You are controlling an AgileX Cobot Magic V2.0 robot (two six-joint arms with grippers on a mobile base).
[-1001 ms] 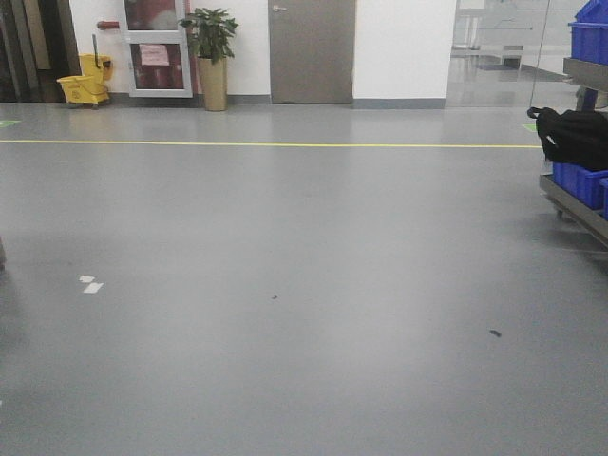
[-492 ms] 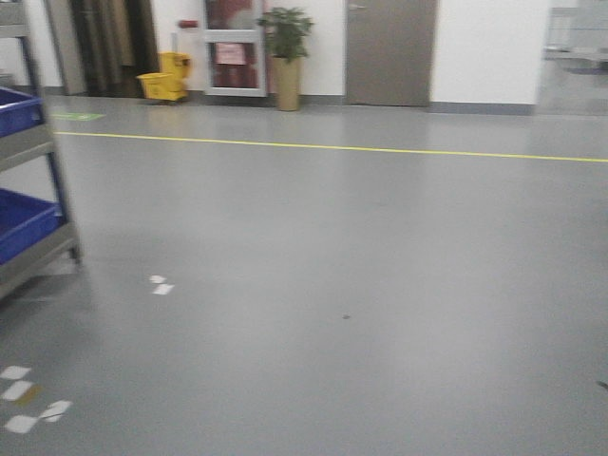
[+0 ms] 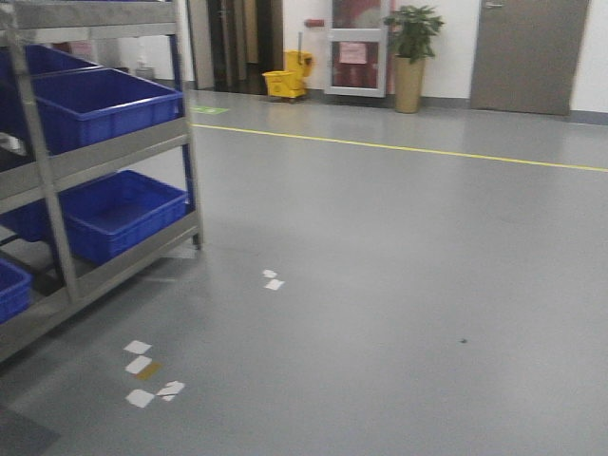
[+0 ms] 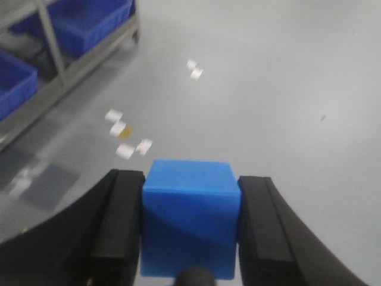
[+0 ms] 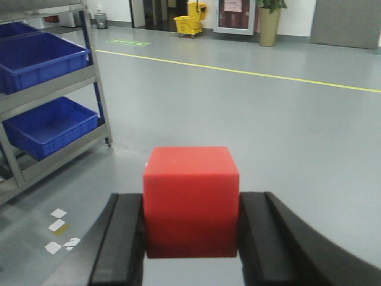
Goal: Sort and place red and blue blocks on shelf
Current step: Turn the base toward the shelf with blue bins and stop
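The blue block (image 4: 190, 217) is clamped between the black fingers (image 4: 122, 226) of my left gripper (image 4: 190, 232), which is shut on it above the floor. In the right wrist view the red block (image 5: 190, 202) is held the same way, with my right gripper (image 5: 190, 238) shut on it. The shelf (image 3: 123, 147) is a grey metal rack at the left of the front view, some way off across the floor. The shelf (image 5: 56, 89) also shows at the left of the right wrist view, and the shelf (image 4: 59, 59) at the top left of the left wrist view. Neither gripper shows in the front view.
Large blue bins (image 3: 95, 104) fill the shelf's tiers. White tape marks (image 3: 142, 366) lie on the grey floor near the shelf, with a yellow line (image 3: 408, 147) farther off. A yellow mop bucket (image 3: 288, 81), a potted plant (image 3: 410, 57) and a grey door (image 3: 527, 52) stand along the far wall.
The front view has swung left: the mop bucket, plant and door slid to the right, and the shelf with blue bins has come into view at the left and grown larger.
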